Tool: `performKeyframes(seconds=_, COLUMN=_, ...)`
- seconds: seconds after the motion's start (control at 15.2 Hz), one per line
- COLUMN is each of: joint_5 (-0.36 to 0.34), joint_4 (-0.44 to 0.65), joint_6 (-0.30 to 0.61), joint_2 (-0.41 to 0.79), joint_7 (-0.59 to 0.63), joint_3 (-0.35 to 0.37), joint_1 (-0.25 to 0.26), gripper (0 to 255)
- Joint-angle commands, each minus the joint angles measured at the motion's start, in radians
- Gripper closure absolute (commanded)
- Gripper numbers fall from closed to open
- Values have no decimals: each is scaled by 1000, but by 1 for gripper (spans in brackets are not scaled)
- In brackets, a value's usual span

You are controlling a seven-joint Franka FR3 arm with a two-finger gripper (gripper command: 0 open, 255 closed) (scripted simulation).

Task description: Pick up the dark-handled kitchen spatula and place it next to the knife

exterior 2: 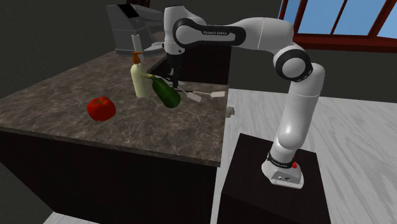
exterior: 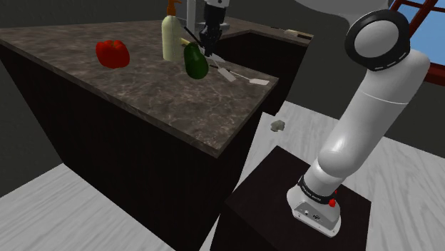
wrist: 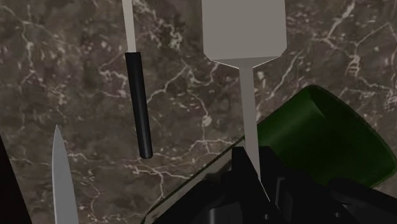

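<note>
My gripper [wrist: 257,181] is shut on the thin pale shaft of the spatula [wrist: 242,28]. The spatula's wide grey-white blade points away from the fingers over the dark marble counter [exterior: 142,100], and its handle is hidden in the fingers. A pointed grey knife blade [wrist: 62,181] lies to one side. Between it and the spatula rests a slim utensil with a black handle [wrist: 140,108]. In the shoulder view the gripper [exterior: 207,50] hangs just behind a green bottle [exterior: 195,60], with the spatula blade [exterior: 225,73] low over the counter. The second exterior view shows the gripper [exterior 2: 173,83] and the blade [exterior 2: 197,97].
The green bottle [wrist: 324,133] lies tilted right beside the fingers. A cream bottle [exterior: 171,39] stands behind it and a red fruit [exterior: 113,53] sits further along the counter. The counter edge drops to the floor, where a small grey object [exterior: 277,125] lies.
</note>
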Motion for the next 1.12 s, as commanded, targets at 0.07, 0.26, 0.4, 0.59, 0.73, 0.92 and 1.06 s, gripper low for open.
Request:
performKeyframes(seconds=0.07, joint_5=3, joint_4=-58, joint_6=45, joint_2=-10, joint_7=-2, joint_3=-1, joint_1=-2, gripper=255)
performKeyframes(seconds=0.26, joint_5=6, joint_4=-109, joint_6=88, joint_2=-19, joint_7=-4, joint_3=-2, joint_1=-2, gripper=255)
performKeyframes(seconds=0.4, joint_5=7, joint_4=-142, joint_6=116, joint_2=-24, joint_7=-5, joint_3=-3, joint_1=-3, gripper=255)
performKeyframes(seconds=0.59, joint_5=8, joint_4=-192, joint_6=162, joint_2=-29, joint_7=-6, joint_3=-4, joint_1=-3, gripper=255)
performKeyframes(seconds=0.73, joint_5=8, joint_4=-192, joint_6=162, joint_2=-29, joint_7=-6, joint_3=-4, joint_1=-2, gripper=255)
performKeyframes(seconds=0.92, joint_5=8, joint_4=-192, joint_6=162, joint_2=-29, joint_7=-6, joint_3=-6, joint_1=-1, gripper=255)
performKeyframes(seconds=1.06, joint_5=8, joint_4=-192, joint_6=162, joint_2=-29, joint_7=-6, joint_3=-7, joint_1=1, gripper=255)
